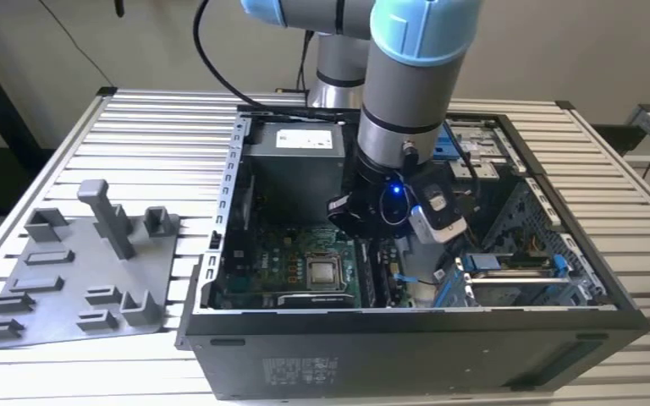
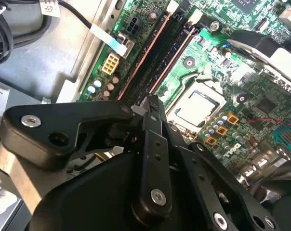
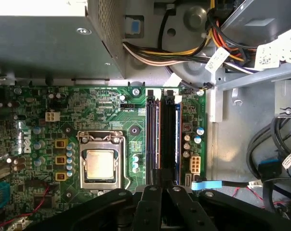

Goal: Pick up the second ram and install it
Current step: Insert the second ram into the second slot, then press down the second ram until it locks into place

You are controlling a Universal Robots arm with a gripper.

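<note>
Two dark memory sticks stand on edge side by side in the motherboard's slots, one (image 3: 152,139) nearer the processor socket (image 3: 100,163) and one (image 3: 168,139) beside it. Which of them is the second ram I cannot tell. In the second wrist view the same pair (image 2: 157,53) runs away from my black gripper (image 2: 150,101). The gripper (image 3: 160,183) is shut, its tips together right at the near end of the sticks, with no gap showing. In the exterior view the gripper (image 1: 391,254) is lowered inside the open computer case (image 1: 415,326).
A grey plastic tray (image 1: 77,271) with upright blocks lies at the exterior view's left on the slatted table. The power supply (image 1: 291,161) and bundled cables (image 3: 184,53) sit beyond the slots. Drive cages (image 1: 517,271) and case walls crowd the arm.
</note>
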